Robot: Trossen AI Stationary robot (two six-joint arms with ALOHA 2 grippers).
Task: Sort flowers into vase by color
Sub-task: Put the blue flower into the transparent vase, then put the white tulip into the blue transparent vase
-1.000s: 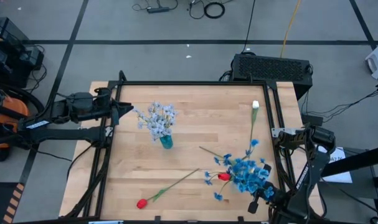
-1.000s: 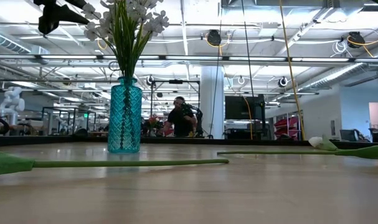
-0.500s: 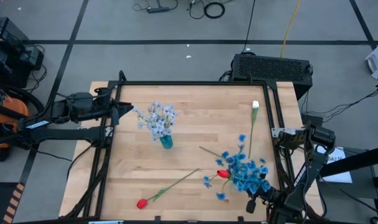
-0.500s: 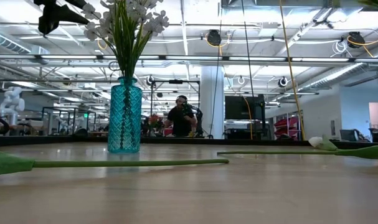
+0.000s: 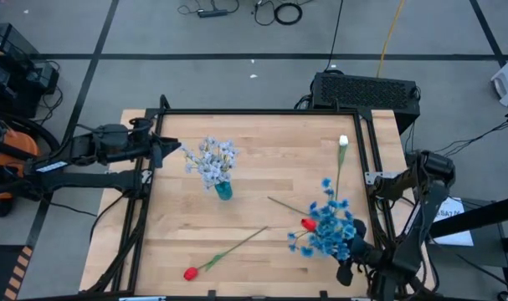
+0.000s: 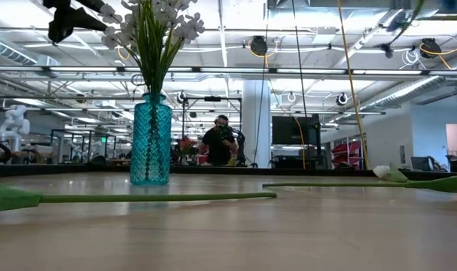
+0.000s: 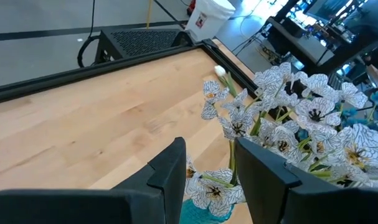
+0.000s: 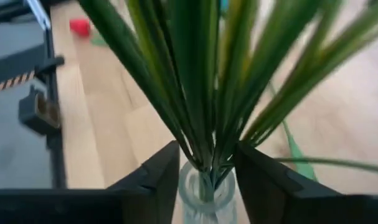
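Blue flowers (image 5: 330, 226) sit in a clear vase (image 8: 204, 193) between our right pincer (image 8: 204, 171)'s parted fingers; left pincer (image 7: 207, 168) half-open.

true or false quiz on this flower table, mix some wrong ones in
1. The teal vase holds the pale blue-white flowers. True.
2. A red tulip lies flat on the table, outside any vase. True.
3. The white tulip stands in the teal vase. False: the white tulip lies on the table on the right arm's side.
4. The left gripper grips a flower. False: the left gripper is open and empty, next to the pale flowers.
5. The bright blue sprays sit beside the left arm. False: the bright blue sprays are on the right side, by the right gripper.
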